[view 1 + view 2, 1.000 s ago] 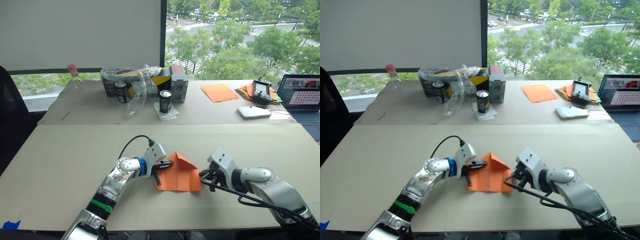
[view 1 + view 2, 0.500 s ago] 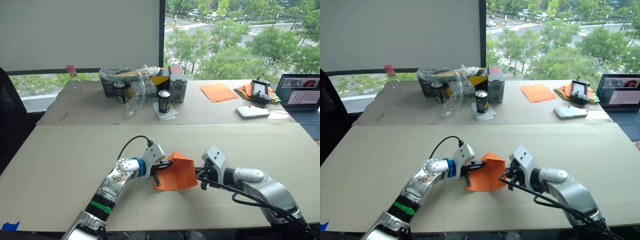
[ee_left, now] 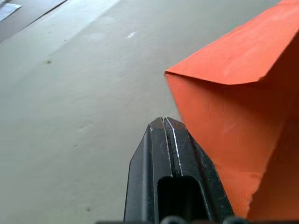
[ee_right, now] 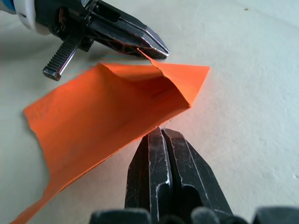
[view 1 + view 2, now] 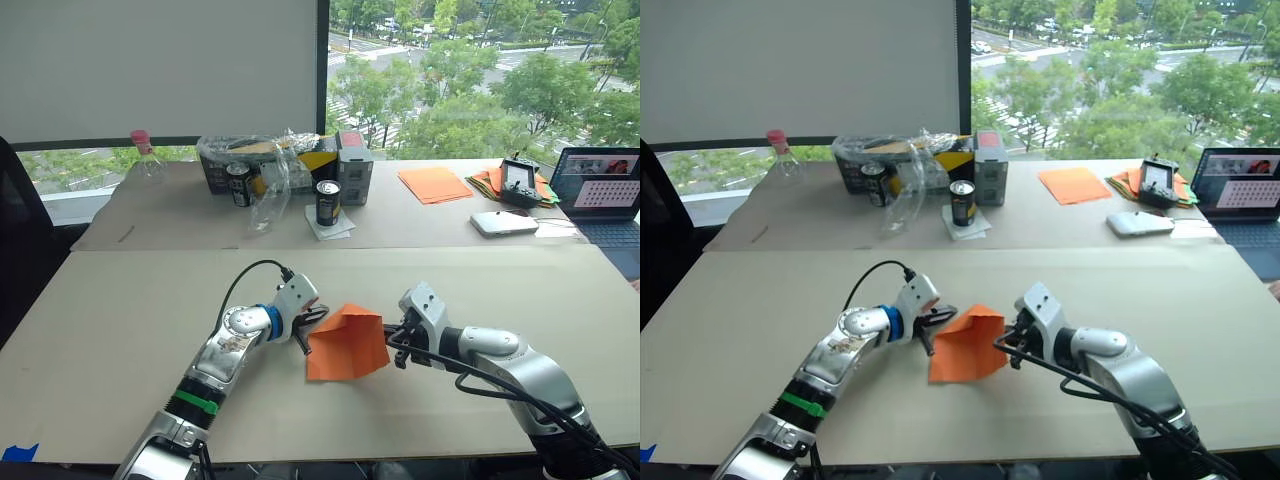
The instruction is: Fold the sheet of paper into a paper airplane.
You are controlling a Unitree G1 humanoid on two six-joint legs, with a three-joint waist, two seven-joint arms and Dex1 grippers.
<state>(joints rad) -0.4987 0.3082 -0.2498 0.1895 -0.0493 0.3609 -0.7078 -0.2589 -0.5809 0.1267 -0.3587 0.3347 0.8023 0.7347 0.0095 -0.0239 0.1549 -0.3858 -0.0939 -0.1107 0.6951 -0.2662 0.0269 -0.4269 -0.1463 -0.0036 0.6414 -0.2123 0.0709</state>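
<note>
The sheet of paper (image 5: 345,342) is bright orange and partly folded. It lies mid-front on the near table, its right side lifted into a raised flap. My left gripper (image 5: 313,320) is shut, its tip against the paper's upper left corner. In the left wrist view the paper (image 3: 233,116) runs beside the shut fingers (image 3: 180,158), not between them. My right gripper (image 5: 393,345) is shut too, and its tip touches the raised right edge. In the right wrist view that tip (image 4: 161,132) meets the paper (image 4: 107,107), with the left gripper (image 4: 159,50) beyond it.
On the far table stand a clear bag over boxes (image 5: 260,165), two cans (image 5: 331,202), a pink-capped bottle (image 5: 146,150), a neat orange stack (image 5: 436,183), a mixed paper pile with a controller (image 5: 521,183), a white device (image 5: 505,222) and a laptop (image 5: 605,195).
The right gripper has moved left and pushed the paper's right side further up. The left gripper has shifted slightly left, staying at the paper's corner.
</note>
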